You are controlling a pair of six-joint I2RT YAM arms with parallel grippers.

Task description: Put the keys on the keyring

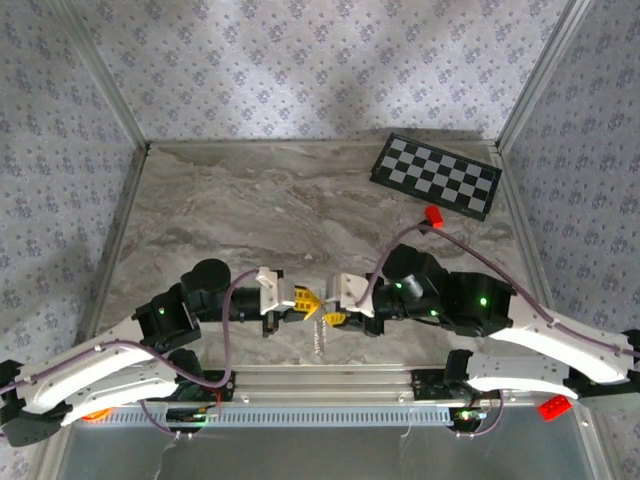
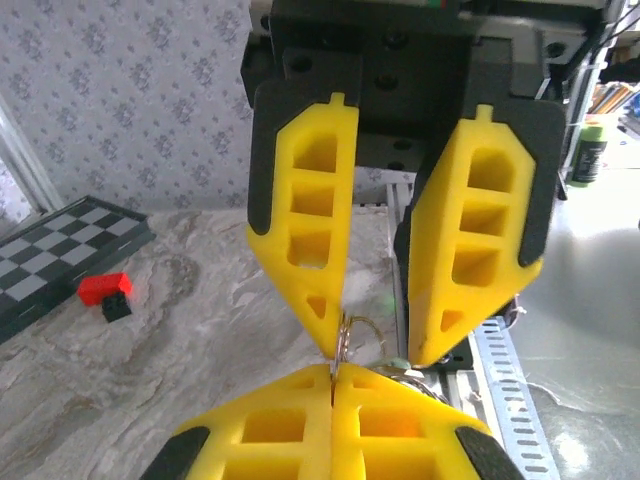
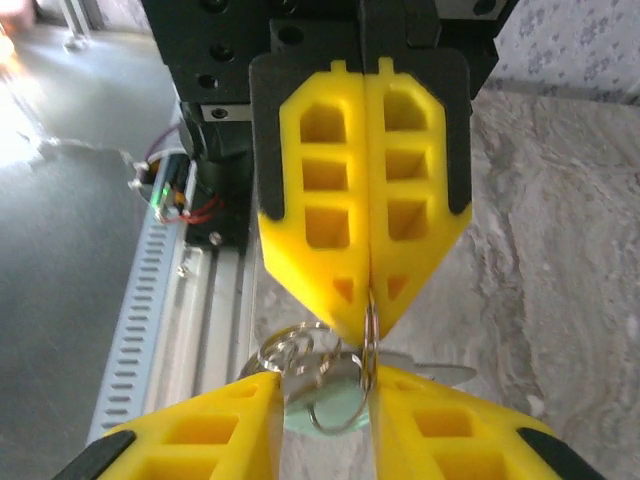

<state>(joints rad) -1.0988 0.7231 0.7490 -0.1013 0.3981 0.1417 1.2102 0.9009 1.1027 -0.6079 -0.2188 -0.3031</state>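
Overhead, left hand (image 1: 303, 298) and right hand (image 1: 333, 318) meet at the surface's (image 1: 250, 200) 6 o'clock; left wrist: left hand pinches the upright keyring (image 2: 343, 338); right wrist: key (image 3: 325, 412) sits between the right's parted fingers, ring at 12 o'clock.

On the desk (image 1: 250, 210), a game board (image 1: 436, 176) is placed at the upper right of the top view. A small block (image 1: 433, 215) is set just below the board's lower left part. A second block (image 1: 553, 407) is seen at the lower right, past the desk's near edge. Below the middle of the frame, the left claw (image 1: 308, 300) and the right claw (image 1: 332, 318) are set tip to tip. Between the tips the keyring (image 3: 300, 365) is found, with the key (image 3: 335, 405) just beneath it.
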